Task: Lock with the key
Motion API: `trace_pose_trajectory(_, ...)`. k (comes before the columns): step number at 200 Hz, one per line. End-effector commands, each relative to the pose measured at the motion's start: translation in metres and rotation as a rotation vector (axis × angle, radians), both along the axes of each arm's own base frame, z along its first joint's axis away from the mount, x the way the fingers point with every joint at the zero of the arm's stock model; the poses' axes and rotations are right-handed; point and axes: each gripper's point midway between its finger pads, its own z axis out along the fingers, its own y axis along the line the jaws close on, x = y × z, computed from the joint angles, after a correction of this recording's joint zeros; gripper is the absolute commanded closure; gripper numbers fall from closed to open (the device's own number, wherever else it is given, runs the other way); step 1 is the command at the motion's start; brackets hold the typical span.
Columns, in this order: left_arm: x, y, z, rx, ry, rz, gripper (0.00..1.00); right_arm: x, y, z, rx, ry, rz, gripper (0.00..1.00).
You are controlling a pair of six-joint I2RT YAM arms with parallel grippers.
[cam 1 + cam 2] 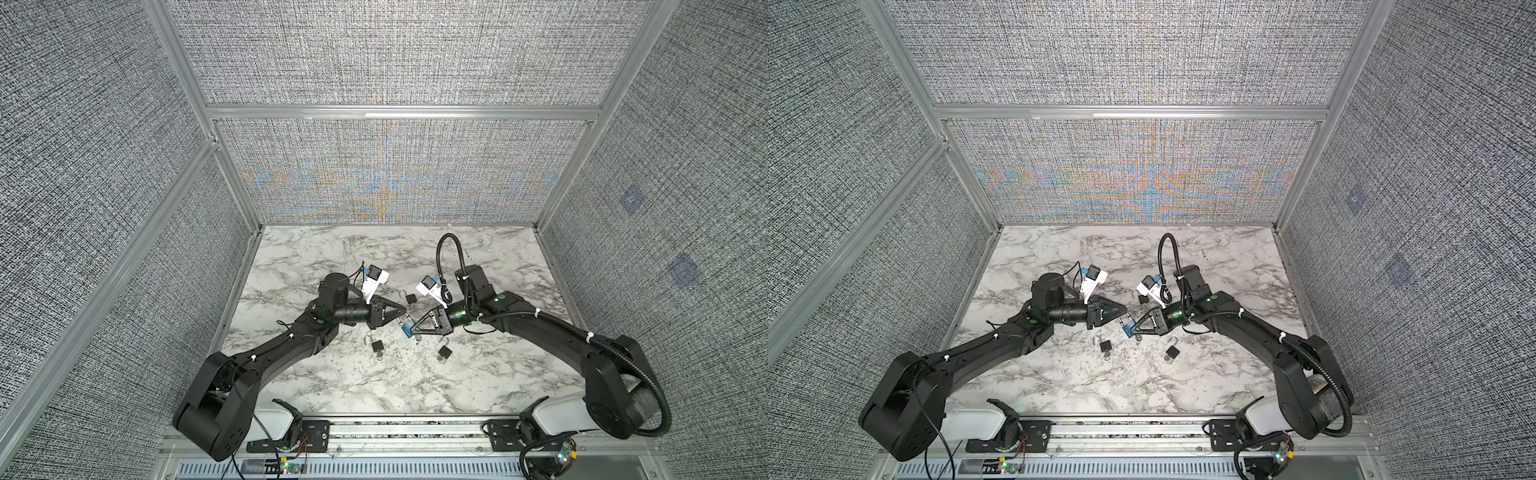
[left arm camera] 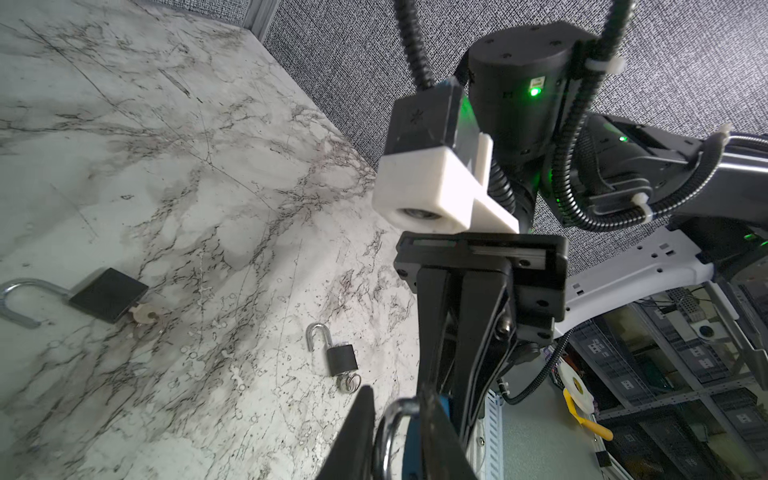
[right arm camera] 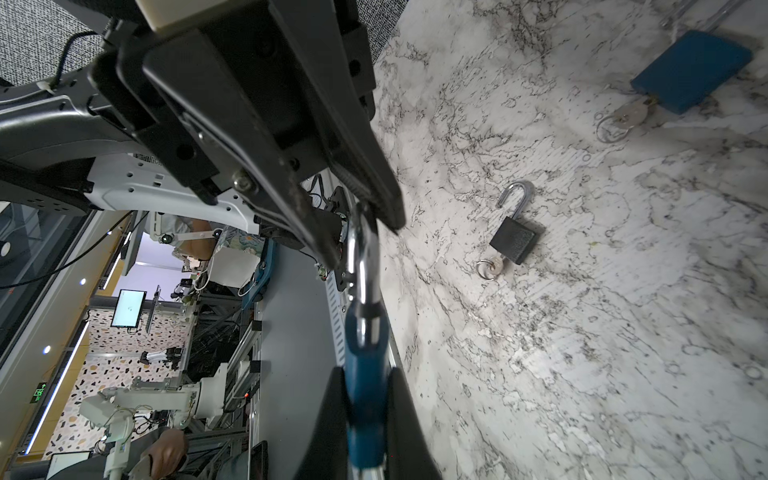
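A blue padlock (image 1: 406,329) (image 1: 1126,328) is held above the marble table between the two arms. My right gripper (image 1: 411,329) (image 3: 366,374) is shut on its blue body (image 3: 365,407). A small key (image 1: 417,340) hangs from the underside of the body. The silver shackle (image 3: 362,257) (image 2: 388,419) sticks out toward the left arm. My left gripper (image 1: 405,311) (image 2: 395,392) has its two fingers apart around the top of the shackle.
Three black padlocks with raised shackles and keys lie on the table (image 1: 332,374): one behind the grippers (image 1: 411,298), one front left (image 1: 377,345), one front right (image 1: 444,352). The right wrist view shows a second blue padlock (image 3: 690,70) with a key ring lying flat.
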Motion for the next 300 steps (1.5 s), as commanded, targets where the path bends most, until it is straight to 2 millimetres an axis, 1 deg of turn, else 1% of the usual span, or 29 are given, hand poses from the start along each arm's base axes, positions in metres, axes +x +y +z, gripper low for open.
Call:
trace_pose_trajectory(1,-0.002,-0.001,0.008,-0.015,-0.035,-0.022,0.77,-0.002,0.001,0.005,0.017,-0.004,0.018,1.0)
trace_pose_trajectory(15,-0.003,0.0,0.004,-0.005,-0.028,-0.021,0.77,-0.002,0.001,0.004,0.017,-0.003,0.018,1.0)
trace_pose_trajectory(76,-0.002,0.002,0.0,0.01,-0.023,-0.008,0.76,-0.004,0.001,0.008,0.027,0.005,0.022,1.0)
trace_pose_trajectory(78,-0.002,0.002,0.0,0.011,-0.023,-0.009,0.76,0.0,0.004,0.016,0.039,-0.016,0.023,1.0)
trace_pose_trajectory(87,-0.002,0.002,-0.001,0.014,-0.022,-0.009,0.76,0.001,0.004,0.019,0.046,-0.022,0.025,1.0)
trace_pose_trajectory(127,-0.003,0.004,-0.003,0.018,-0.017,-0.004,0.74,0.001,0.005,0.02,0.048,-0.016,0.026,1.0)
trace_pose_trajectory(165,-0.002,0.006,0.003,0.01,-0.036,0.007,0.75,0.002,0.005,0.019,0.048,-0.009,0.027,1.0)
trace_pose_trajectory(209,0.0,0.008,0.001,0.016,-0.031,0.015,0.76,0.002,0.005,0.019,0.046,-0.005,0.026,1.0)
trace_pose_trajectory(226,0.0,0.008,0.0,0.016,-0.029,0.014,0.78,0.002,0.006,0.019,0.047,-0.007,0.026,1.0)
trace_pose_trajectory(236,0.0,0.008,0.0,0.015,-0.03,0.012,0.81,0.002,0.005,0.02,0.048,-0.005,0.026,1.0)
trace_pose_trajectory(252,0.0,0.009,-0.002,0.018,-0.024,0.013,0.88,0.002,0.006,0.021,0.052,-0.004,0.027,1.0)
trace_pose_trajectory(269,0.0,0.008,-0.004,0.022,-0.021,0.011,1.0,0.001,0.007,0.024,0.065,-0.002,0.034,1.0)
trace_pose_trajectory(300,0.0,0.007,-0.005,0.018,-0.016,0.002,1.0,0.001,0.008,0.031,0.091,0.002,0.038,1.0)
